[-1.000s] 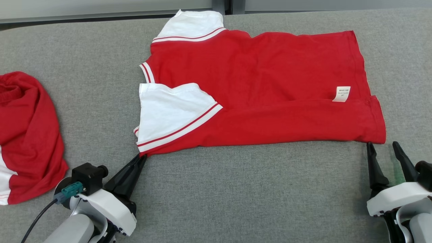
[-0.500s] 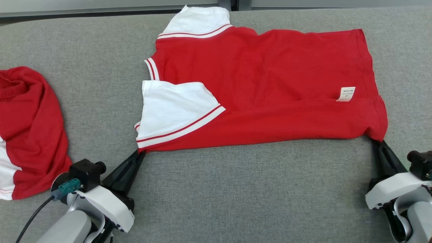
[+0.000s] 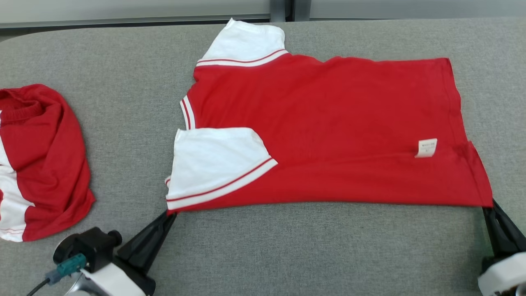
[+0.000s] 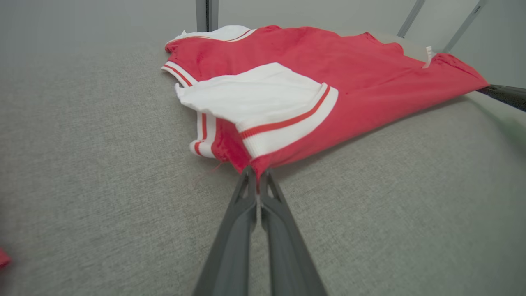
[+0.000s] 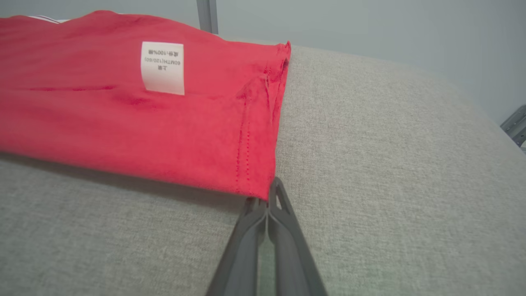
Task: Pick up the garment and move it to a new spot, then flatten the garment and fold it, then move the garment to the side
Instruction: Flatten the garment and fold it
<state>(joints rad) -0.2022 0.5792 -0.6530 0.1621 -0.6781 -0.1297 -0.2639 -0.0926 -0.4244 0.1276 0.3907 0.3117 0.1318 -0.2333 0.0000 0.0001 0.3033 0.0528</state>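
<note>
Overall, the red jersey shirt with white short sleeves (image 3: pixel 328 135) lies spread near the middle of the grey fabric-covered table (image 3: pixel 287 255), collar end toward the robot's left and hem toward its right.

The left gripper (image 4: pixel 257 176) is clenched on the near shoulder corner, just below the near white sleeve (image 3: pixel 213 164). The left wrist view shows red cloth pinched between the two dark fingers, a detail less plain in the head view. The right gripper (image 5: pixel 271 193) is clenched on the near hem corner. The right wrist view shows its fingers pressed together with the stitched hem edge at their tips. That view also shows small print on the white care label (image 5: pixel 162 68), which is too small to read from the head. Between the two grips the shirt's near edge runs taut and appears lifted off the table, with a shadow beneath it in both wrist views.

The head view adds a second red-and-white garment (image 3: pixel 41 164), crumpled at the table's left, cut off by the frame edge and well apart from the shirt. Both gripper bodies are cut off at the bottom edge there. How the collar lies cannot be told.

The far white sleeve (image 3: pixel 246 41) reaches close to the table's back edge. Open grey surface lies in front of the shirt between the grippers, and between the shirt and the crumpled garment. A narrower strip lies to the right of the hem.
</note>
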